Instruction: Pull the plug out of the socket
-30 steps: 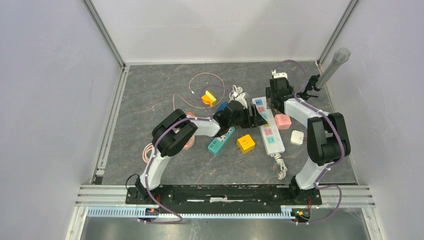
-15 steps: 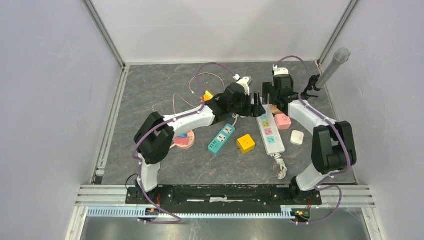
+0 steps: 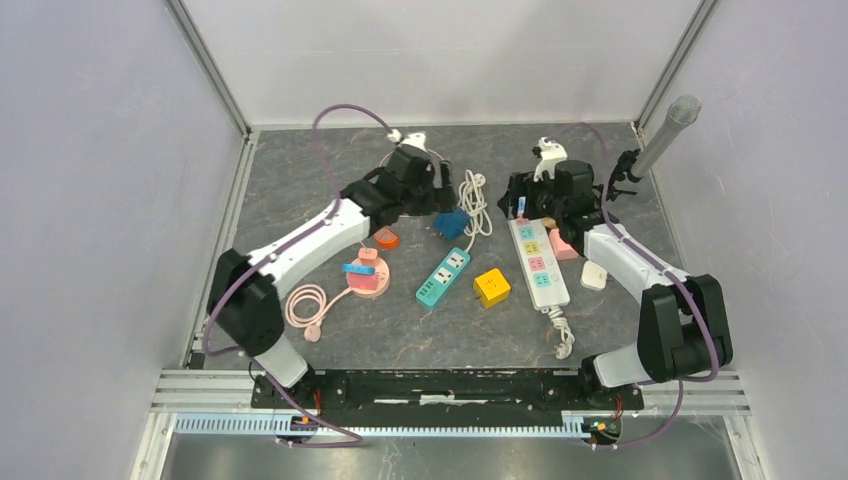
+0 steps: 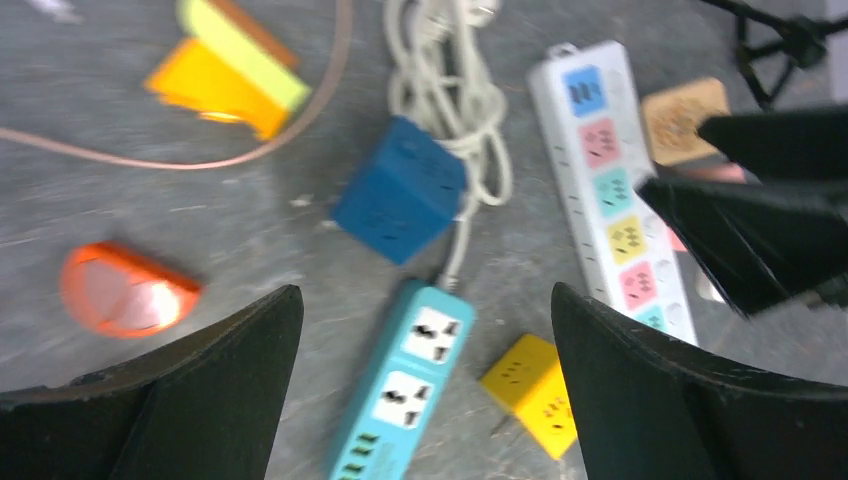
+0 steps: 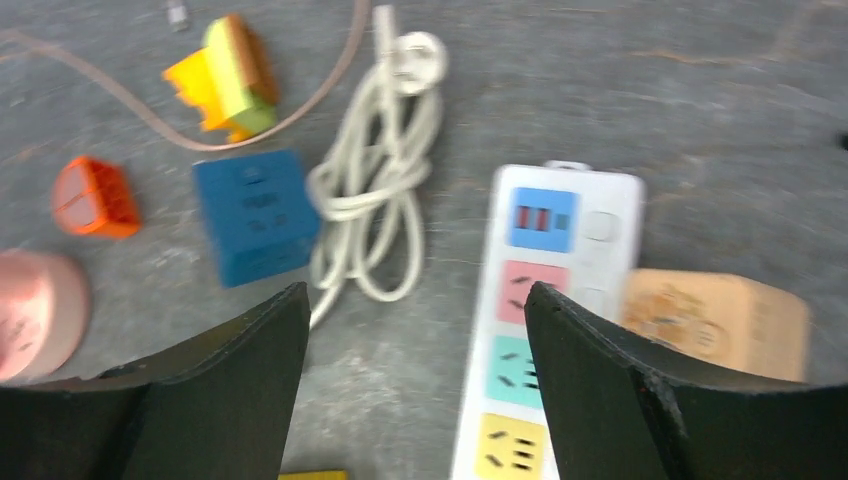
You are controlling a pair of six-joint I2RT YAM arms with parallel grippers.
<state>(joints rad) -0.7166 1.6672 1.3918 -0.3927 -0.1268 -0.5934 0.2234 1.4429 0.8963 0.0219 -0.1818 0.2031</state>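
The white power strip (image 3: 537,262) with coloured sockets lies right of centre; no plug shows in its sockets. It also shows in the right wrist view (image 5: 540,300) and the left wrist view (image 4: 615,190). A blue cube adapter (image 3: 451,224) lies loose beside a coiled white cord (image 3: 474,200), whose plug (image 5: 420,45) lies free. My left gripper (image 3: 437,195) is open and empty above the blue cube (image 4: 400,188). My right gripper (image 3: 514,195) is open and empty over the far end of the strip.
A teal power strip (image 3: 443,277) and a yellow cube (image 3: 491,287) lie at centre. A pink round socket (image 3: 367,280), an orange piece (image 3: 386,237), a wooden block (image 5: 715,310), a white square adapter (image 3: 594,275) and a microphone (image 3: 668,135) stand around.
My left arm has swung left and back, away from the white strip, uncovering the blue cube and cord. My right gripper has shifted slightly left at the strip's far end.
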